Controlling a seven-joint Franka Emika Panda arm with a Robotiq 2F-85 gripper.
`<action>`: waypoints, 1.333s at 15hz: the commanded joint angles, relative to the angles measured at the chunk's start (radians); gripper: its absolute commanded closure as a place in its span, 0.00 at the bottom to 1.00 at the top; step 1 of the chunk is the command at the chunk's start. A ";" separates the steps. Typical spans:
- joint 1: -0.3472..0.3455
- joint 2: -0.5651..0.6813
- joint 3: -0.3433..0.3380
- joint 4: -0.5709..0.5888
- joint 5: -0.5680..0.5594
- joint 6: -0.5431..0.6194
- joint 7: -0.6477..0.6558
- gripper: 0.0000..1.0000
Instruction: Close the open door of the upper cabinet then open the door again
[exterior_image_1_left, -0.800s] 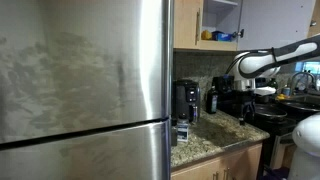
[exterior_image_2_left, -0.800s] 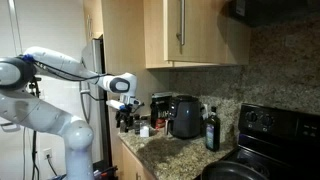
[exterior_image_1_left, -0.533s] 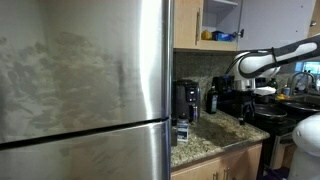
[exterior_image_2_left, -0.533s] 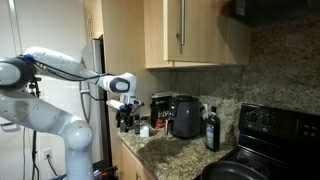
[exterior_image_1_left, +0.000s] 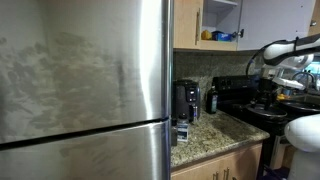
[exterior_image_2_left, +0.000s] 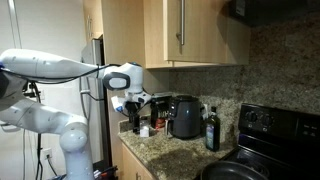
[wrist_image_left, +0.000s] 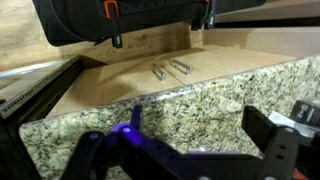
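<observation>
The upper cabinet (exterior_image_1_left: 222, 20) stands open in an exterior view, showing a white interior with yellow and blue items on its shelf. A light-tan door (exterior_image_2_left: 205, 35) with a slim vertical silver bar handle (exterior_image_2_left: 181, 25) hangs above the counter. My gripper (exterior_image_2_left: 135, 102) hangs well below that door, pointing down at the granite counter (exterior_image_2_left: 165, 145). My arm (exterior_image_1_left: 288, 50) reaches in from the right, below the cabinet. In the wrist view my gripper (wrist_image_left: 185, 150) is open, its two dark fingers (wrist_image_left: 275, 140) wide apart over bare granite with nothing between them.
A large stainless refrigerator (exterior_image_1_left: 85, 85) fills the left. A black air fryer (exterior_image_2_left: 183, 115), a dark bottle (exterior_image_2_left: 210, 130) and small items stand on the counter. A black stove (exterior_image_2_left: 275, 135) sits at the right. Lower tan cabinets with silver handles (wrist_image_left: 170, 68) lie under the counter edge.
My arm has swung to the right and the wrist has turned, bringing the gripper higher above the counter. The jaws stayed open. The door has not moved.
</observation>
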 joint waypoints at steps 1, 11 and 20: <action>-0.142 -0.083 -0.167 0.020 -0.003 -0.065 -0.076 0.00; -0.260 -0.102 -0.308 0.120 0.082 -0.026 -0.008 0.00; -0.294 -0.097 -0.390 0.217 0.193 0.059 0.073 0.00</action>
